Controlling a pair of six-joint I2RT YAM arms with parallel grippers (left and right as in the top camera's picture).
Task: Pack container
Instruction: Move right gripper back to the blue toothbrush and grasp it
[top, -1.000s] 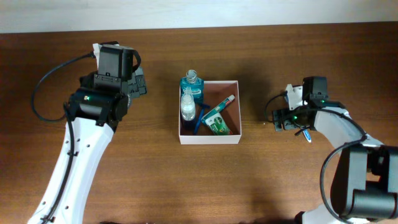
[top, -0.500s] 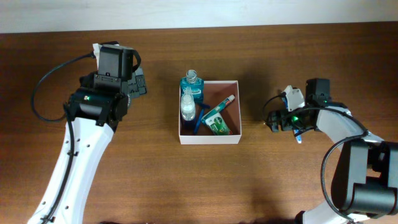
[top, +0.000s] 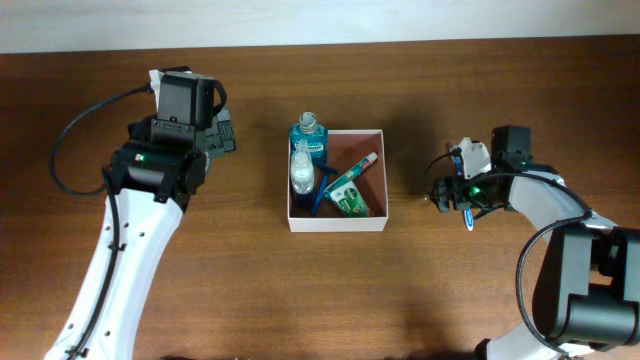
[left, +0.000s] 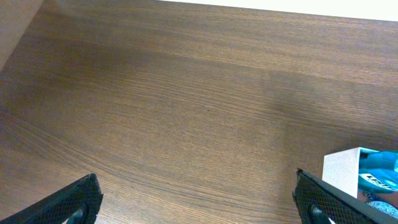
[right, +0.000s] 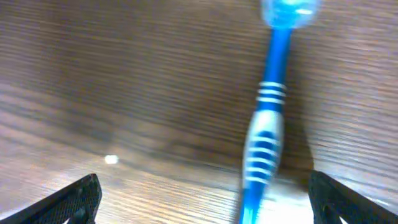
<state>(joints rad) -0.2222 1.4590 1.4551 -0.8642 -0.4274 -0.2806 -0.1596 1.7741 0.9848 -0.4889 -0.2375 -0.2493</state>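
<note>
Shifted a little toward the middle of the table since a second ago, the right gripper (top: 447, 196) now hangs low over the wood with its two black fingers (right: 81, 200) spread wide and nothing pinched between them. A blue plastic toothbrush with white stripes on its handle (right: 264, 134) lies on the table between those fingers, nearer one of them, and the blurred wrist view shows neither touching it. From overhead only the blue end of the toothbrush (top: 468, 218) shows below the gripper, and it too sits further toward the centre than before. The left gripper (top: 222, 135) has not moved; its black fingers (left: 74, 202) also stand wide apart over bare wood, holding nothing. The brown wooden table (top: 300, 290) carries the square white-walled container (top: 338, 226) at its middle, well apart from both grippers; one white corner of it (left: 341, 171) shows in the left wrist view. Inside lie a teal mouthwash bottle (top: 310, 140), a clear bottle with a white cap (top: 302, 170) and a green-and-white toothpaste tube (top: 350, 192).
</note>
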